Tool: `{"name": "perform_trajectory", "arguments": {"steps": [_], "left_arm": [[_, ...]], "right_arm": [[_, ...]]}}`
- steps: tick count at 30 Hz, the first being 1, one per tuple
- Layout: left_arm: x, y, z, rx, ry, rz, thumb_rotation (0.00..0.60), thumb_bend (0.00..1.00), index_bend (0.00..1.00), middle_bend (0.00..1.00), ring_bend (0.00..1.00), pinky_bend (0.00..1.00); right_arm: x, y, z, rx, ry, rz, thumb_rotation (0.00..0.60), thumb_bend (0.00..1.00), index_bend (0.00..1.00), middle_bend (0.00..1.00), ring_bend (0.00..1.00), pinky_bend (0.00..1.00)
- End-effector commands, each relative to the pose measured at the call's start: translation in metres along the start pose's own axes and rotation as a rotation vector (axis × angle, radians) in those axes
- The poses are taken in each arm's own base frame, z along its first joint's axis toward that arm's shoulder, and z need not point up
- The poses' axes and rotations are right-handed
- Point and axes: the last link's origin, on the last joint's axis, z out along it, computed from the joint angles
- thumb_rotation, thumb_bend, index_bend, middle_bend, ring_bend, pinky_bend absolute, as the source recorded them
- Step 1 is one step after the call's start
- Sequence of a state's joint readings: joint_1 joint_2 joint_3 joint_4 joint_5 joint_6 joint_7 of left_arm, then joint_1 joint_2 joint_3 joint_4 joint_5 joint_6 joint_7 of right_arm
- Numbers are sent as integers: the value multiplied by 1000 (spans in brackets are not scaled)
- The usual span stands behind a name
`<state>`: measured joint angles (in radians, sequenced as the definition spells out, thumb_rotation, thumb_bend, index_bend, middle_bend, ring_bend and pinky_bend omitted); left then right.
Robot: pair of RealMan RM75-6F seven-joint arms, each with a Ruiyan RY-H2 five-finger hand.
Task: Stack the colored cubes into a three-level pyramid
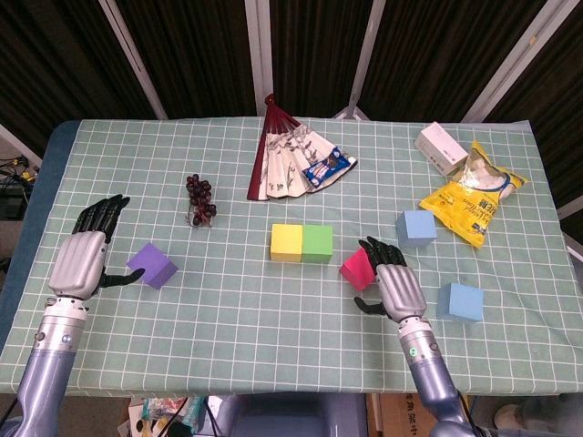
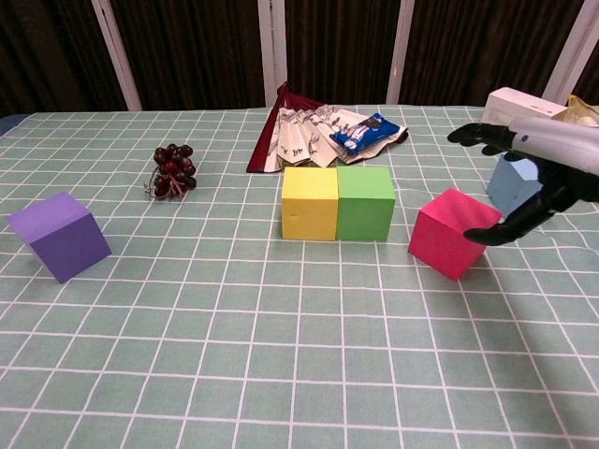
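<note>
Cubes lie loose on the desk (image 1: 228, 319), none stacked. Yellow cube (image 1: 286, 242) and green cube (image 1: 317, 243) sit touching, side by side, at mid-desk. Pink cube (image 1: 357, 266) sits turned at an angle just right of the green one. Right hand (image 1: 393, 286) is beside the pink cube's right side, fingers spread wide, thumb near the cube's front corner; whether it touches cannot be told, and it holds nothing. One blue cube (image 1: 415, 228) lies toward the right edge, a second blue cube (image 1: 460, 301) nearer the front right corner. Purple cube (image 1: 151, 265) sits near the left edge; left hand (image 1: 84, 259) is high above the desk to its left, fingers extended and apart, holding nothing. Fan (image 1: 284, 159), grapes (image 1: 200, 198), yellow bag (image 1: 474, 202) and white box (image 1: 441, 147) occupy the rear half.
</note>
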<state>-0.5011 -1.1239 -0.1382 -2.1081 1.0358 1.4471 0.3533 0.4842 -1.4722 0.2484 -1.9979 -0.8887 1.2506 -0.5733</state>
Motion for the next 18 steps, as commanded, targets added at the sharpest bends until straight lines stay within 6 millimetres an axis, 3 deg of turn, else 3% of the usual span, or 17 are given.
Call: {"name": "perform_trajectory", "arguments": {"steps": [1, 18], "left_arm": [[0, 0, 1, 4, 2, -7, 600, 146, 0, 23, 0, 0], [4, -2, 4, 13, 10, -32, 600, 146, 0, 23, 0, 0]], "right_arm": [[-7, -6, 11, -6, 8, -2, 600, 268, 0, 0, 0, 0], [-35, -9, 45, -38, 66, -78, 600, 248, 0, 0, 0, 0]]}}
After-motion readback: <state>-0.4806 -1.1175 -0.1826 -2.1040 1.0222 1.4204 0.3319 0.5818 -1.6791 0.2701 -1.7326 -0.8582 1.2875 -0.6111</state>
